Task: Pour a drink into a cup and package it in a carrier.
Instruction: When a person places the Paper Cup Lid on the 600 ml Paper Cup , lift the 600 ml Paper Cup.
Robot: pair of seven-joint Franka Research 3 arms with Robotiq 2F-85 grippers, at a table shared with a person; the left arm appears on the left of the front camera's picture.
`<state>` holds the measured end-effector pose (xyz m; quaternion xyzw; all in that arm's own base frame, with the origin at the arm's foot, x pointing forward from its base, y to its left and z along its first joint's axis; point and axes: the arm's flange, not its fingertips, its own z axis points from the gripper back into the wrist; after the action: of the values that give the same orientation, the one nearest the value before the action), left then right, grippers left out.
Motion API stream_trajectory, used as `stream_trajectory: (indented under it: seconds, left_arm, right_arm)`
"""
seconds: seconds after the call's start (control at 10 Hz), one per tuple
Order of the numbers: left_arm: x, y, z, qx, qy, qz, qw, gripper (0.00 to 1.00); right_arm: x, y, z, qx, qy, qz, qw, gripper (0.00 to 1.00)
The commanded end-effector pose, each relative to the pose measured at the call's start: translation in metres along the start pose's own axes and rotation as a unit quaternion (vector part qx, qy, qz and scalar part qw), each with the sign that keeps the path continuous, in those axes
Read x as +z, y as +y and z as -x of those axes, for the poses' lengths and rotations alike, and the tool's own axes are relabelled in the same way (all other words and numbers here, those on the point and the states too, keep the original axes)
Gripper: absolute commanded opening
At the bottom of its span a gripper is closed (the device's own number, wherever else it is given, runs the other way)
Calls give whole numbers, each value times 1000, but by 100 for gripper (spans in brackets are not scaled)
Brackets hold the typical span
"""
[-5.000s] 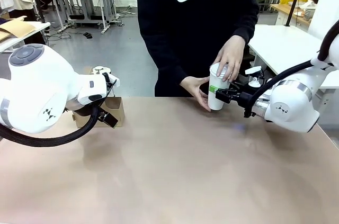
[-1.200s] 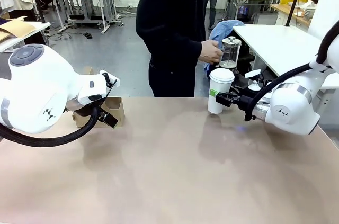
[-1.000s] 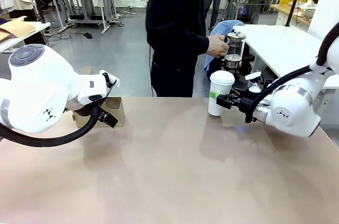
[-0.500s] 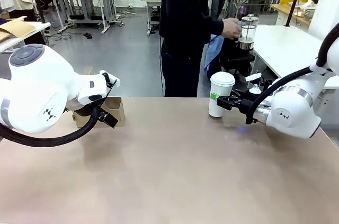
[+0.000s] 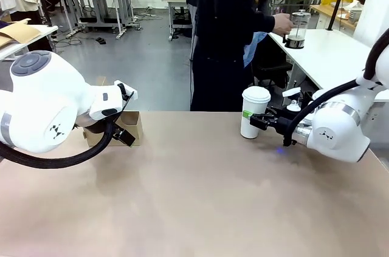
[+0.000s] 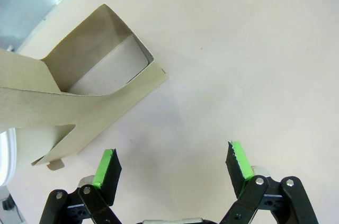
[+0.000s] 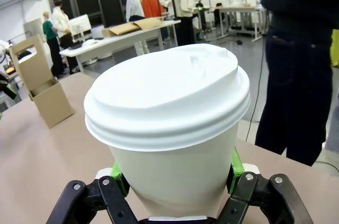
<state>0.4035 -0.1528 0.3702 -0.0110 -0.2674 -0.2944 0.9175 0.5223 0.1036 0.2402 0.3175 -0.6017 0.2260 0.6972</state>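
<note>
Right gripper [image 5: 254, 121] clamped the white lidded paper cup [image 5: 254, 104] near the tan table [image 5: 194, 196]'s far edge; left gripper [image 6: 172, 161] gaped near the brown cardboard carrier [image 6: 98, 86].

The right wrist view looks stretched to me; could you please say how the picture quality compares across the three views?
Right wrist view: wide-angle bulge swells the white lidded paper cup held in the right gripper; background lines bow. Left wrist view: sharp, even light, faint shadow beside the brown cardboard carrier. Front view: sharp, soft shadows on the tan table.
</note>
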Motion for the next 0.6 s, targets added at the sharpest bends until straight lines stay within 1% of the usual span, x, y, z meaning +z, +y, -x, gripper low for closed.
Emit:
stream_trajectory:
  seconds: [0.0, 0.1, 0.2, 0.3, 0.4, 0.5]
  left_arm:
    - [0, 1, 0, 1, 0, 1, 1000, 100]
    - [0, 1, 0, 1, 0, 1, 1000, 100]
    - [0, 1, 0, 1, 0, 1, 1000, 100]
    - [0, 1, 0, 1, 0, 1, 1000, 100]
    - [0, 1, 0, 1, 0, 1, 1000, 100]
    - [0, 1, 0, 1, 0, 1, 1000, 100]
  right_arm:
    - [-2, -1, -2, 19, 1, 5, 1000, 80]
    - [9, 6, 3, 18, 0, 1, 1000, 80]
    - [-5, -1, -12, 19, 0, -2, 1000, 80]
    - [1, 1, -2, 17, -3, -14, 1000, 80]
    - [8, 5, -2, 18, -4, -17, 1000, 80]
    - [-5, -2, -10, 13, -4, -31, 999, 80]
